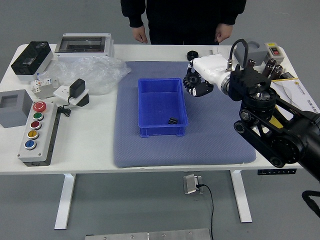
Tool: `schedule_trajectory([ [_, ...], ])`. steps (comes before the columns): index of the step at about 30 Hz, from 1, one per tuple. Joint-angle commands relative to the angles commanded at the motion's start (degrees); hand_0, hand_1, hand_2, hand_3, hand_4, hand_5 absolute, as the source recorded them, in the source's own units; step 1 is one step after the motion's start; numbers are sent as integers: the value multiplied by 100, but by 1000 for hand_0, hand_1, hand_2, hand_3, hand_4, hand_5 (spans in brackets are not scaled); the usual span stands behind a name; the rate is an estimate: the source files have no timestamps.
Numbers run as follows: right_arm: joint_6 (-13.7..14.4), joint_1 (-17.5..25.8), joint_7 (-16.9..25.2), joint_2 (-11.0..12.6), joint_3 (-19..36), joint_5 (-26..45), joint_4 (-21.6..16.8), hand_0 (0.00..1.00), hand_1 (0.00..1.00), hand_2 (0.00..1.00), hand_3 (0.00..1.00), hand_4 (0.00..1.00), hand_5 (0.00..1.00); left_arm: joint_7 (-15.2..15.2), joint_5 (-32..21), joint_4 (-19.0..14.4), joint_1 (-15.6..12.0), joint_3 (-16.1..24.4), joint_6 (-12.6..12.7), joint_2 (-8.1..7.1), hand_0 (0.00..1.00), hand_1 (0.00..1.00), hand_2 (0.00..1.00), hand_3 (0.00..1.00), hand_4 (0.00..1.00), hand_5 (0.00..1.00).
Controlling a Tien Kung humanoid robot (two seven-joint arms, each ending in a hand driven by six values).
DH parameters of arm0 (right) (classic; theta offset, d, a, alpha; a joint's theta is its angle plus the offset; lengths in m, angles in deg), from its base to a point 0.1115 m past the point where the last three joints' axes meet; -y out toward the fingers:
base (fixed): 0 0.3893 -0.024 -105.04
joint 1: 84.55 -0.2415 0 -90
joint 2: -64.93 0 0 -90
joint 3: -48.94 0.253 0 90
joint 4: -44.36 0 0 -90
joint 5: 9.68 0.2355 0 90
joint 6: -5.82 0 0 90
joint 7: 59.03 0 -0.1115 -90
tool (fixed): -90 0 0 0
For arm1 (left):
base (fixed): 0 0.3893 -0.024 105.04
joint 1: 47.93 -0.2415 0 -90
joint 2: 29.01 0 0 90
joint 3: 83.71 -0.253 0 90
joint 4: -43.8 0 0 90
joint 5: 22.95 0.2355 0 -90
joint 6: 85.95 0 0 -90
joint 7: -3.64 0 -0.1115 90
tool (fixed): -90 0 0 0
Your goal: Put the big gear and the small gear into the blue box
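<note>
Big gear (pixel 192 79): pinched by the right robot hand (pixel 210 69) beside the box (pixel 161 131), toward the surface's (pixel 90 145) far edge;
Grip: toothed rim; likely stiff, light;
Small gear (pixel 173 121): in box, near right corner

My right arm (pixel 295 131) is glossy black, with round joint caps (pixel 276 162), a looped black cable (pixel 240 41), a silvery ring (pixel 226 83) and smooth white casing (pixel 214 68) beside my black-and-white hand (pixel 201 86).

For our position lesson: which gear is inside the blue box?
The small gear, on the floor of the blue box; the right robot hand holds the big gear.
</note>
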Motion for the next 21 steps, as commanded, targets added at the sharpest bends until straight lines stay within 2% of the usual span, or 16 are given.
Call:
schedule_trajectory([
  [9, -60, -343, 68, -575, -137, 121, 472, 549, 404, 428, 485, 531, 174, 2, 42, 0, 1, 8, -9, -11, 854, 837, 834, 840, 760, 391],
  [10, -81, -356, 79, -618, -146, 145, 526, 529, 459, 553, 666, 709, 328, 2, 44, 0, 1, 8, -9, -10, 854, 837, 834, 840, 759, 389],
  [15, -185, -368, 116, -739, -157, 236, 700, 529, 459, 553, 666, 709, 328, 0, 48, 0, -2, 7, -10, -6, 854, 837, 834, 840, 759, 389],
  [16, -200, -368, 122, -749, -154, 251, 718, 616, 584, 777, 922, 884, 490, 1, 47, 0, -3, 6, -10, -5, 854, 837, 834, 840, 759, 391],
  [21, -296, -371, 150, -781, -111, 336, 792, 616, 584, 777, 922, 884, 490, 4, 55, 0, 6, 12, -11, -7, 854, 837, 834, 840, 759, 391],
])
